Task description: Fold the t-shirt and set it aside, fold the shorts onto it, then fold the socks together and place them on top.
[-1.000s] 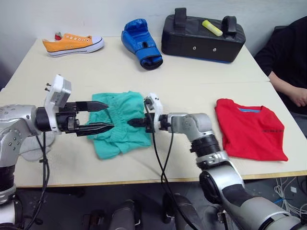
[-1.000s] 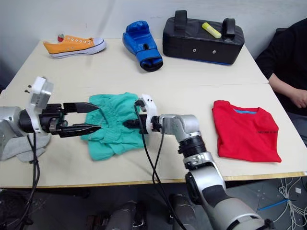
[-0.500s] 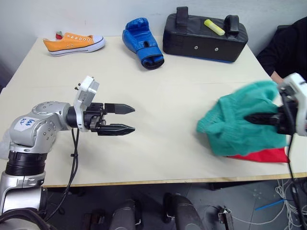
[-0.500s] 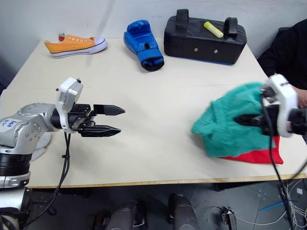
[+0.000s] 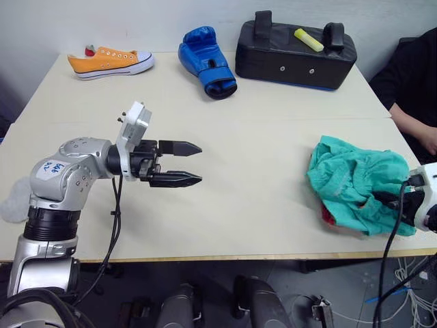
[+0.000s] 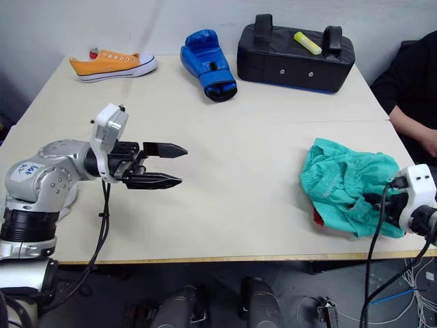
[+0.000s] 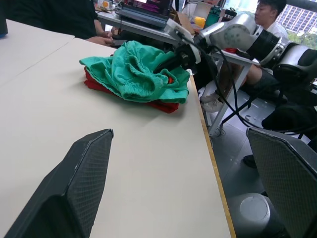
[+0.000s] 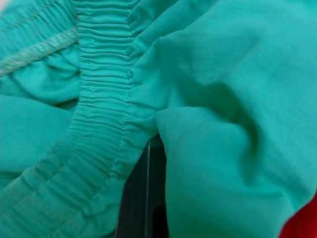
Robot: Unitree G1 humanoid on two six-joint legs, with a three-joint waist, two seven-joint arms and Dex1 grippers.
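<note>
A broad cream-coloured table (image 5: 259,171) fills the scene. At its far right edge lies a long black padded strike pad (image 5: 295,49) with two handles and a yellow marker-like stick (image 5: 308,39) on top. The teal-green soft shorts (image 5: 355,183) sit in a rumpled heap at the near right of the table, on top of the bright red t-shirt (image 5: 328,217), of which a thin edge peeks out below the teal fabric. The right gripper (image 5: 389,203) is pushed into the near right side of that heap with cloth draped over its black fingers; I cannot tell whether they are apart or closed. To the far centre lies a blue boxing glove (image 5: 206,60), and to the far left an orange canvas sneaker with a white sole (image 5: 109,62). The left gripper (image 5: 179,164) hovers over bare table at the near left, its two black fingers spread apart and holding nothing. A light grey fuzzy sock (image 5: 15,207) lies at the near left edge, partly hidden behind the left arm. A person's dark sleeve (image 5: 410,82) shows at the far right.
</note>
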